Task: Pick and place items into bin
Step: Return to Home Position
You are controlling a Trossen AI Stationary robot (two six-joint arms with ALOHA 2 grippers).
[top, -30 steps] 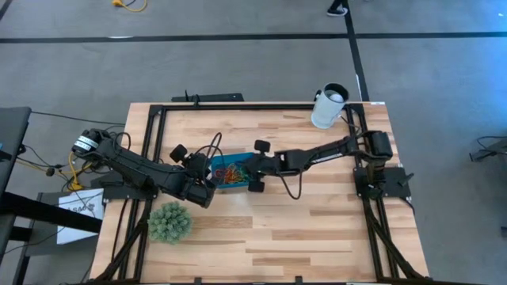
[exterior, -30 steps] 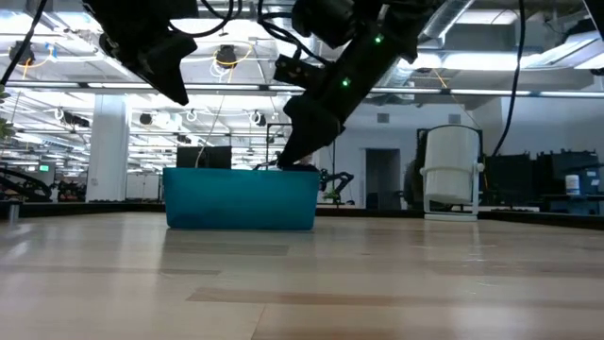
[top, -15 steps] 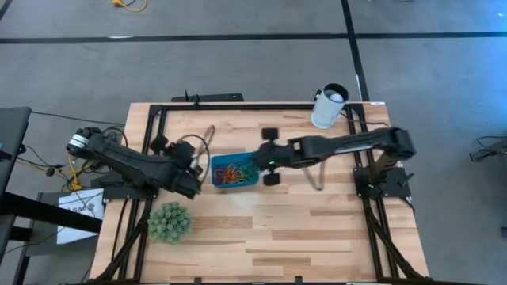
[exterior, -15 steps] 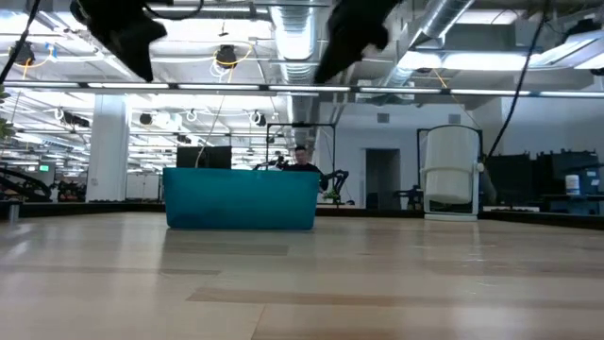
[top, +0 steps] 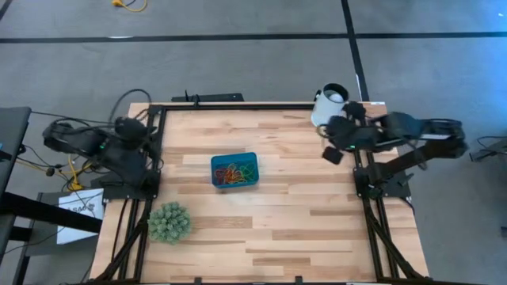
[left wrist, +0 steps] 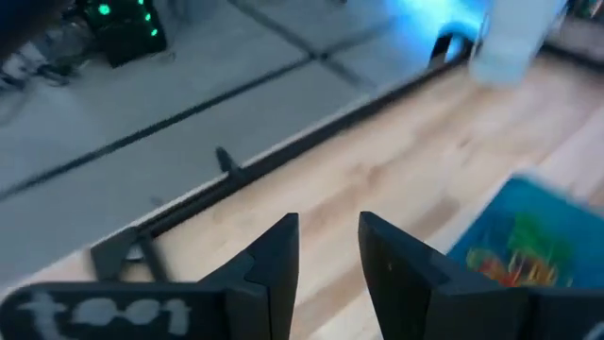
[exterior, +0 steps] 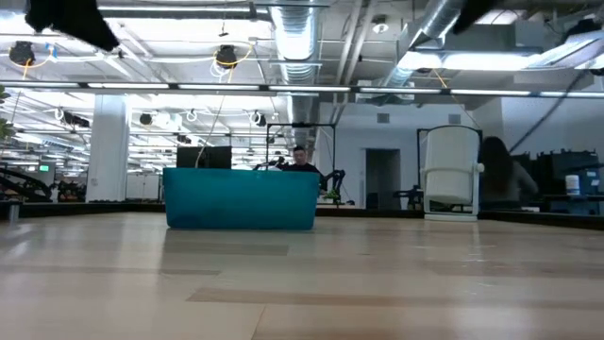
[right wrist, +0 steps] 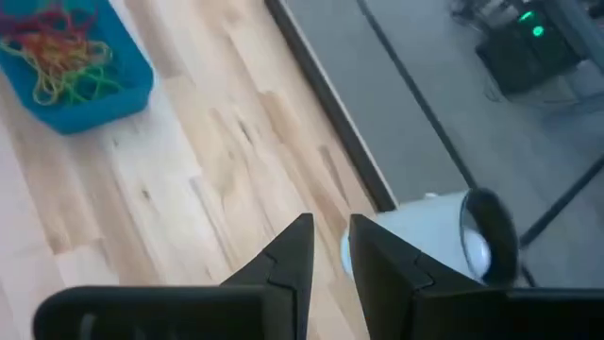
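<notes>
The teal-blue bin [top: 234, 170] [exterior: 242, 198] stands on the wooden table a little left of centre. Many thin coloured loops, the items [top: 233, 173] [right wrist: 57, 52] [left wrist: 511, 255], lie tangled on its floor. My left gripper [top: 136, 129] [left wrist: 328, 231] hangs above the table's left edge, open, with nothing between its fingers. My right gripper [top: 337, 138] [right wrist: 329, 231] hangs high near the table's far right corner, next to the white cup [top: 329, 106], and is open and empty too.
A white cylindrical cup [right wrist: 444, 236] [exterior: 451, 173] stands at the far right corner. A green spiky ball [top: 169, 222] sits near the front left. A black frame rail [top: 238, 106] runs along the table's far edge and sides.
Both grippers have drawn back from the bin and risen. My left gripper has gone toward the table's left edge, my right gripper toward the far right corner by the cup. The bin and the loops in it have stayed where they were.
</notes>
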